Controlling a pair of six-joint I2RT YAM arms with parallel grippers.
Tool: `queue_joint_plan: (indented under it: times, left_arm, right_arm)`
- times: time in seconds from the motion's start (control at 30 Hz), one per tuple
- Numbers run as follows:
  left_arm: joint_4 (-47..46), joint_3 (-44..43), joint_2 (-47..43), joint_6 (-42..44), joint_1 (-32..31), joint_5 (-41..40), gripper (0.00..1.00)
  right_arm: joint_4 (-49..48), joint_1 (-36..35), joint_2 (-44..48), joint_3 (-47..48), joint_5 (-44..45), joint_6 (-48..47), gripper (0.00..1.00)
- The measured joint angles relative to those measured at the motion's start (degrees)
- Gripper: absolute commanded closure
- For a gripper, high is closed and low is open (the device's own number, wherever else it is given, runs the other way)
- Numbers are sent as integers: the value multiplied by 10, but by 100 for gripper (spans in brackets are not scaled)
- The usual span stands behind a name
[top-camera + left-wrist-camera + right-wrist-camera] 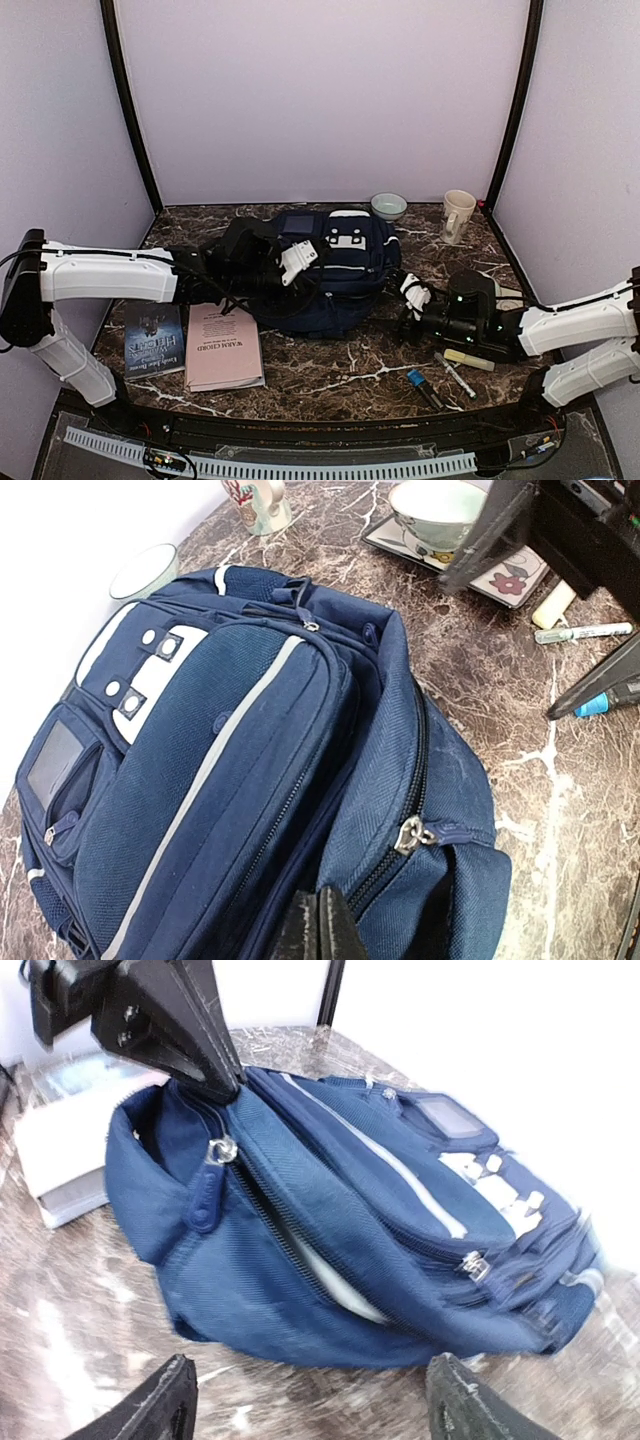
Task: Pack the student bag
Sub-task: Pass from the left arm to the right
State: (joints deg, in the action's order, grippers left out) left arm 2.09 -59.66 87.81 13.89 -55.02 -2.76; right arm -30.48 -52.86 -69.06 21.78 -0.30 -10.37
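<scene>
Presently: large navy-blue fabric backpack with a white stripe [345,270] lies flat on the dark marble-patterned bench [340,365]. It sits mid-bench toward the far edge, front pocket up, with the grey-white patch end nearest the far edge.

Backpack main zipper is open, and the mouth gapes at the end facing the near-right. The interior reads dark in the left wrist view. In the right wrist view a pale strip shows inside the slit; I cannot tell lining from contents.

Left end effector [320,910]: fingers pressed together, pinching the fabric lip of the open mouth, close to the metal zipper pull [222,1150].

Right end effector [312,1360]: fingers spread wide, gripping nothing. It is low over the bench just beside the backpack's right side and not touching it.

Other containers:
- Pale green ceramic bowl [388,206] stands at the far edge, just behind the backpack.
- Cream mug [457,215] stands upright toward the far-right corner; contents cannot be told.
- Second pale bowl [435,510] rests on a flower-printed card [505,580] near the right arm. It shows only in the left wrist view.

Loose on the bench, outside the backpack:
- Dark-covered book [153,340] and pink paper booklet [224,345] lie side by side toward the near-left corner.
- Yellow highlighter [468,359], white marker [458,378] and blue-capped pen [418,380] lie toward the near-right corner.
</scene>
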Motion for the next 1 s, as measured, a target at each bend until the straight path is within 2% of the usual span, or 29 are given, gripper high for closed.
queue_joint_plan:
  times: [0.17, 0.4, 0.53, 0.6, 0.67, 0.87, 0.9, 0.93, 1.0]
  left_arm:
    - [-7, 23, -24, 1, 7, 10, 100]
    - [-13, 39, -34, 1, 9, 21, 100]
    - [-21, 48, -38, 1, 9, 27, 100]
    - [-24, 49, -38, 1, 9, 30, 100]
    - [-25, 50, -40, 1, 9, 33, 100]
    - [-24, 57, -44, 1, 12, 37, 100]
    - [-24, 57, -44, 0, 13, 37, 99]
    - [-24, 57, -44, 0, 14, 36, 94]
    - [-19, 57, -44, -7, 15, 34, 74]
  right_arm:
    - [-36, 1, -66, 29, 8, -114, 16]
    - [-31, 11, -131, 98, 5, -196, 15]
    - [-23, 17, -154, 130, -33, -222, 22]
    - [-16, 20, -174, 150, -61, -234, 30]
    - [-7, 25, -195, 168, -92, -241, 43]
    - [2, 43, -249, 193, -168, -249, 97]
    - [6, 46, -255, 198, -178, -253, 100]
    - [10, 47, -260, 203, -187, -254, 100]
    - [21, 50, -270, 214, -203, -254, 100]
